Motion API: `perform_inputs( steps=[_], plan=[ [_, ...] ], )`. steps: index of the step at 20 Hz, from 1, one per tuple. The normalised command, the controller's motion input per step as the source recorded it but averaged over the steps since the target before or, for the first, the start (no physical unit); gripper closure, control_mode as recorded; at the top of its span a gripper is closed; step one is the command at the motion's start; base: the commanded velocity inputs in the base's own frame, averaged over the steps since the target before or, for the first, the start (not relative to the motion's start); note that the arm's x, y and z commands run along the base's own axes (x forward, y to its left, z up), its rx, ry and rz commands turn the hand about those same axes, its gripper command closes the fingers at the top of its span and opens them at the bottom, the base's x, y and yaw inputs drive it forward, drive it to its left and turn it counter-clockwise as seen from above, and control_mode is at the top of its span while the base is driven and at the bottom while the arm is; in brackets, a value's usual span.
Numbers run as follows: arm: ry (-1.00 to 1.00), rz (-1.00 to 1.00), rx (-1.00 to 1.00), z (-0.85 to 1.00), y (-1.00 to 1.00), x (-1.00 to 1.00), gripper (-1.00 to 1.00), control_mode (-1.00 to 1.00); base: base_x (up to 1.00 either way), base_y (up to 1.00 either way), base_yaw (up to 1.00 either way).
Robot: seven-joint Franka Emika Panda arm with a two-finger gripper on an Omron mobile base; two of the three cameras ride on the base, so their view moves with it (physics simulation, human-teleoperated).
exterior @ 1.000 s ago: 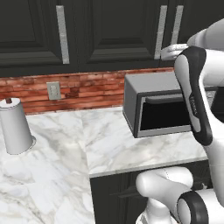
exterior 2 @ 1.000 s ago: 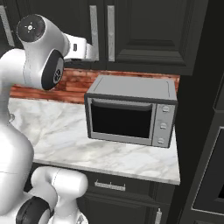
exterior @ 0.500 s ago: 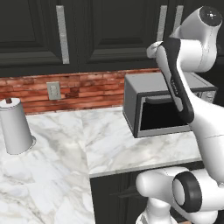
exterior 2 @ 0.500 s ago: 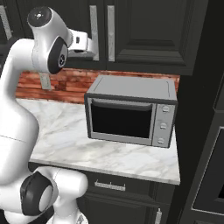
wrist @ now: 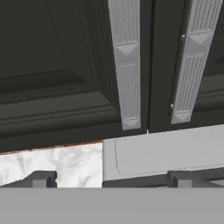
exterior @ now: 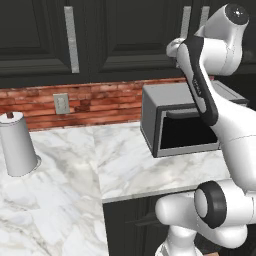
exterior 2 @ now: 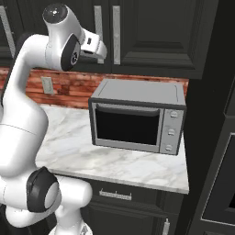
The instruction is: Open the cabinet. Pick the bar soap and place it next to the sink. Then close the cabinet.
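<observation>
Black raised-panel doors fill the wall above the counter (exterior: 60, 200), and the cabinet (wrist: 52, 65) is shut, so the first step of the task is not yet done. In the hand view two long brushed-silver bar handles hang side by side, one on each door either side of the seam: the nearer handle (wrist: 125, 61) on the wide door and a second handle (wrist: 191, 65) on the neighbouring door. They sit at the meeting edges because each door swings away from that seam, so pulling there gives the most leverage.

The end effector (exterior 2: 98, 48) is raised high on the arm, close in front of those handles and above the grey microwave (exterior 2: 137, 117). Its two dark finger tips (wrist: 39, 179) stand wide apart with nothing between them, spread as if ready to straddle a bar. It is near the handles but not touching either. My reading is that the arm is lined up for the approach, and it must settle on the handle of the wide door, not the neighbour's.

The bar soap and the sink cannot be placed from these frames; the soap is presumably behind the closed door. A paper towel roll (exterior: 17, 145) stands upright on the marble counter, well clear of the arm, a little out from the brick backsplash (exterior: 100, 102).
</observation>
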Motion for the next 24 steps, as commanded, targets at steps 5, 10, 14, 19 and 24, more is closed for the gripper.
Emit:
perform_inputs(
  steps=[5,10,14,19,24],
  plan=[
    [-0.02,-0.14,0.09,0.12,-0.2,0.03,-1.0,-1.0,0.0,0.0,0.0],
    [-0.11,-0.03,0.07,0.0,-0.02,0.09,-1.0,-1.0,0.0,0.0,0.0],
    [-0.12,0.0,0.01,0.0,0.0,0.11,-1.0,-1.0,0.0,0.0,0.0],
    [-0.11,0.0,0.0,-0.05,0.0,0.24,-1.0,-1.0,0.0,0.0,0.0],
    [0.0,0.0,0.0,0.0,0.0,0.04,-1.0,-1.0,0.0,0.0,0.0]
  ],
)
